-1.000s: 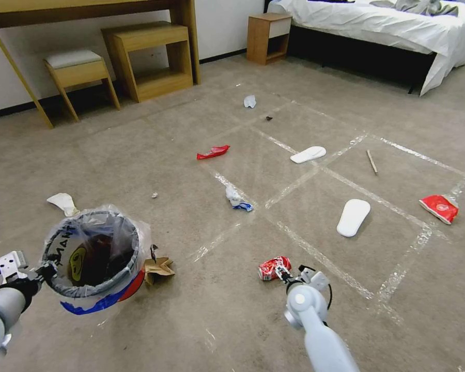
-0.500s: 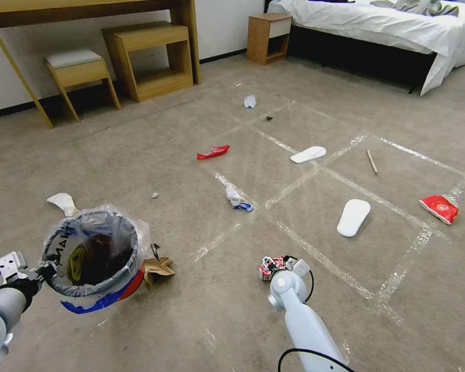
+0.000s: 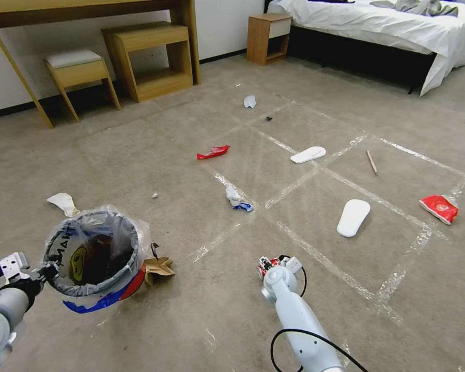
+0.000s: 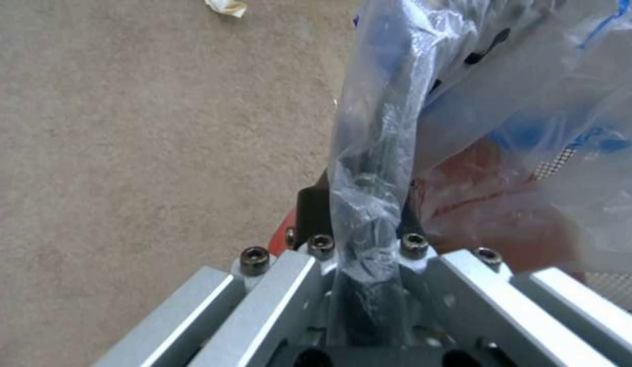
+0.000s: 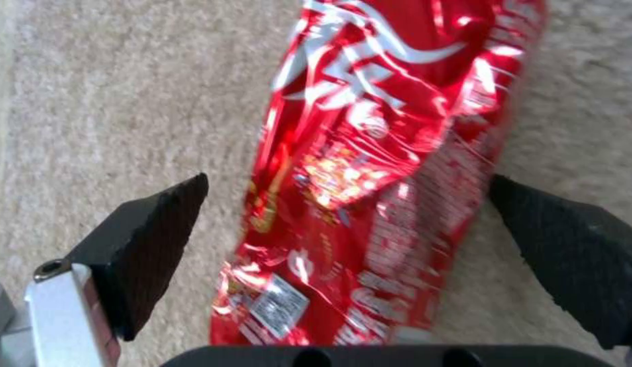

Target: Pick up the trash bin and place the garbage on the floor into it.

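The trash bin (image 3: 93, 258), red and blue with a clear plastic liner, hangs at the lower left, and my left gripper (image 3: 46, 269) is shut on its rim. In the left wrist view the plastic-wrapped rim (image 4: 377, 153) runs between the closed fingers of the left gripper (image 4: 367, 250). My right gripper (image 3: 275, 262) is down at a crumpled red drink can on the carpet. In the right wrist view the can (image 5: 377, 178) lies between the spread fingers (image 5: 153, 239) of the right gripper (image 5: 348, 179). Other garbage lies around: two white slippers (image 3: 308, 154) (image 3: 353, 217), a stick (image 3: 372, 161), a red packet (image 3: 439, 207), a cardboard piece (image 3: 157, 268).
More litter: a red wrapper (image 3: 213, 152), tissue wads (image 3: 249, 101) (image 3: 237, 199) (image 3: 63, 202). Clear tape lines (image 3: 315, 253) cross the carpet. A desk (image 3: 88, 10), stool (image 3: 77, 72) and shelf unit (image 3: 150, 57) stand at the far left wall, a nightstand (image 3: 267, 36) and bed (image 3: 387, 26) at the far right.
My right arm has swung left and lowered, so its gripper now straddles the red can. The left gripper keeps holding the bin in about the same place.
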